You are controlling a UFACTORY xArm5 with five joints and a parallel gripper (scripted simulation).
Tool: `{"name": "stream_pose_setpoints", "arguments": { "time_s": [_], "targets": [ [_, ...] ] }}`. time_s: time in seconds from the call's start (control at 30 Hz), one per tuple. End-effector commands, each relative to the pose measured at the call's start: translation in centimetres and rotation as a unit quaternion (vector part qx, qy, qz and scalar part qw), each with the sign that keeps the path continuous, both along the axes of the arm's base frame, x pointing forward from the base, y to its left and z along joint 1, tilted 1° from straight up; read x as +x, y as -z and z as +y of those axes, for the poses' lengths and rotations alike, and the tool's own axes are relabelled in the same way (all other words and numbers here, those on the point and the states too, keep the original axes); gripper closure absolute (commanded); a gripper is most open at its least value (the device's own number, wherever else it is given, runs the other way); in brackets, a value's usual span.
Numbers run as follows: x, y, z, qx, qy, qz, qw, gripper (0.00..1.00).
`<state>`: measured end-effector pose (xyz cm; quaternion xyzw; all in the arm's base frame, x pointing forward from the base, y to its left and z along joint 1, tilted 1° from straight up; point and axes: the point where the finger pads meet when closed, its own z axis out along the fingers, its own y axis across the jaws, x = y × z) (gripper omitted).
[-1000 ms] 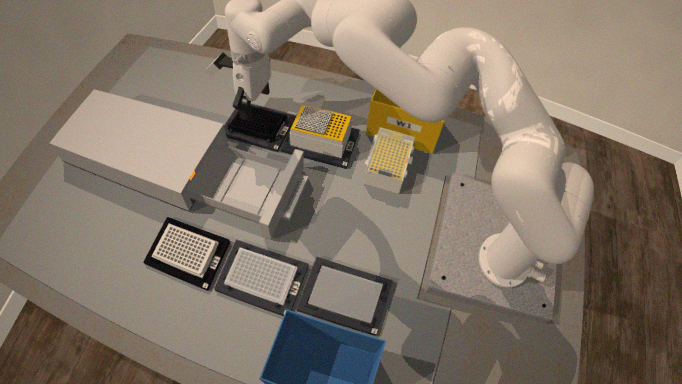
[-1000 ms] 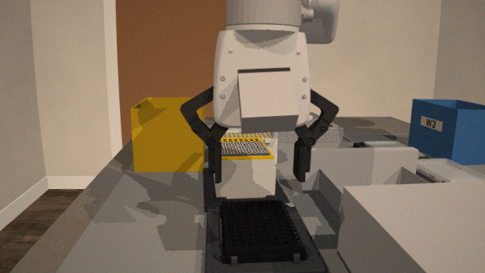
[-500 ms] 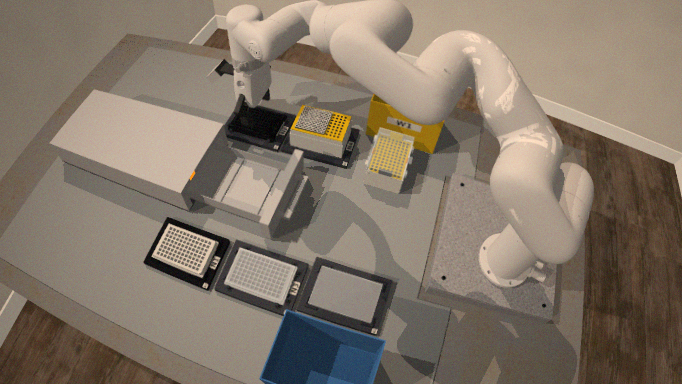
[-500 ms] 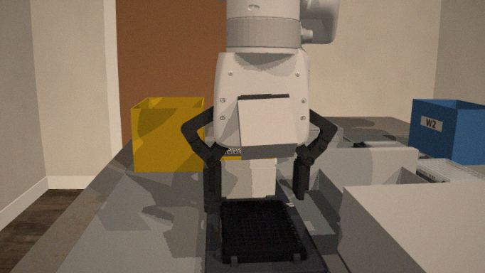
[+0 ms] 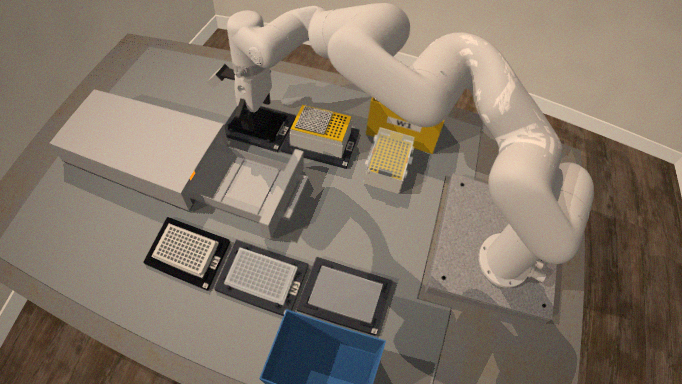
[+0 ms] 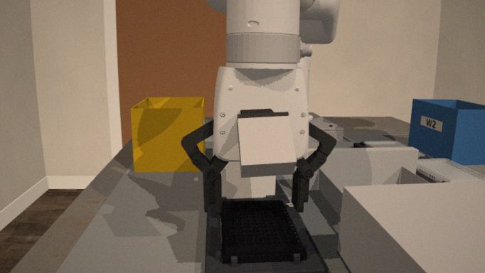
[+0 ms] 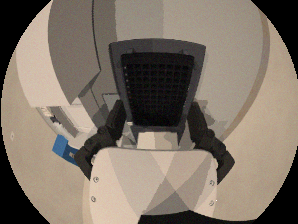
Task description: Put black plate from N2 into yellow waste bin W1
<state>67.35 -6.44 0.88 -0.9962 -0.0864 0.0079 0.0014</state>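
- fingers spread fully wide, nothing between them; gripper (image 6: 257, 193) is released, no contact with anything that i can see.
- black plate (image 6: 261, 231) sits flat in work nest n2 (image 6: 213, 245), near the far edge of the tabletop toward the far-left corner in the top view, just beside the cooler housing (image 5: 135, 145).
- key relation: plate lies directly below the fingers; the two fingertips (image 6: 212, 202) straddle the middle of the plate, one outside each long side.
- plate long axis runs toward the exterior camera, so the fingers close across its short width.
- wrist view agrees: plate (image 7: 158, 90) centred ahead, fingers either side of it.
- tips look level with or just above the plate top; cannot tell whether they touch the nest frame.
- judgement: approach step, grasp not made; a little more descent, then close.
- yellow waste bin w1 (image 5: 430, 137) stands at the far edge past the tip box, well apart from the plate, toward the arm's base side.
- judgement: the carry must clear the tip box, which lies between nest and bin.
- risk, judged: grip sits near the middle, so the plate is unlikely to tilt on lift.
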Motion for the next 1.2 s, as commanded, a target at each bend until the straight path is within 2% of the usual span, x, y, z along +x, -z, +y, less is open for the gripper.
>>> {"name": "stream_pose_setpoints", "arguments": {
  "time_s": [0.0, 1.17],
  "targets": [
    [0.1, -0.2, 0.0, 0.0, 0.0, -0.002, 1.0, 0.0],
    [0.1, 1.7, 0.0, 0.0, 0.0, -0.002, 1.0, 0.0]
  ]
}}
